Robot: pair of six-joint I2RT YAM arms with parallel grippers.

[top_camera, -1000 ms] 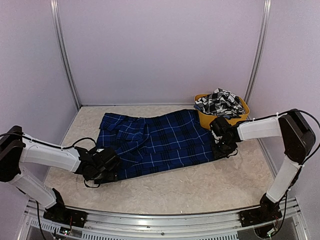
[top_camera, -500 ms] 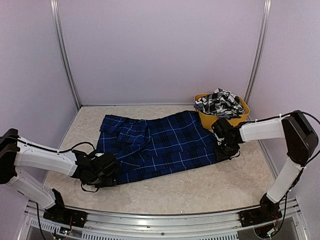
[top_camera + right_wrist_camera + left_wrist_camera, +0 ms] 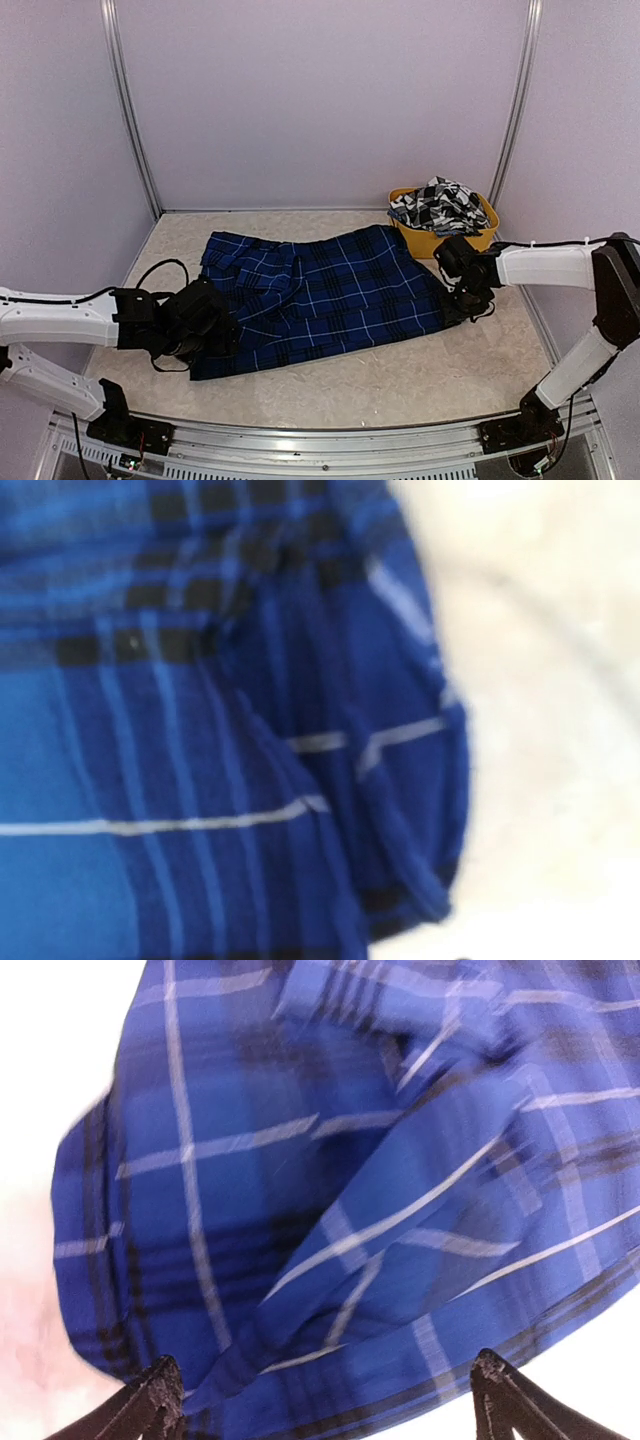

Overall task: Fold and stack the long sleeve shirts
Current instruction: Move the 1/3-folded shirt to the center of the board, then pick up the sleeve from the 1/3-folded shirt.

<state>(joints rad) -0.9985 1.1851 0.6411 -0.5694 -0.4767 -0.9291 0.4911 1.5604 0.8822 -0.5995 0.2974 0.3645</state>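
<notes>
The royal blue plaid shirt lies spread across the middle of the table. My left gripper is raised over its near left corner. In the left wrist view its fingertips stand wide apart, with blurred blue cloth lying between and beyond them. My right gripper is at the shirt's right edge. The right wrist view shows only blurred blue cloth and its edge, with no fingers visible. The black-and-white checked shirt is bunched in the yellow tub.
The tub stands at the back right, just behind my right gripper. Pale walls and metal posts close in the back and sides. A metal rail runs along the near edge. A black cable loops by the left arm.
The blue shirt has slid toward the front and a little to the right. Its near left corner has come forward, and my left gripper has risen. My right gripper has moved right and nearer.
</notes>
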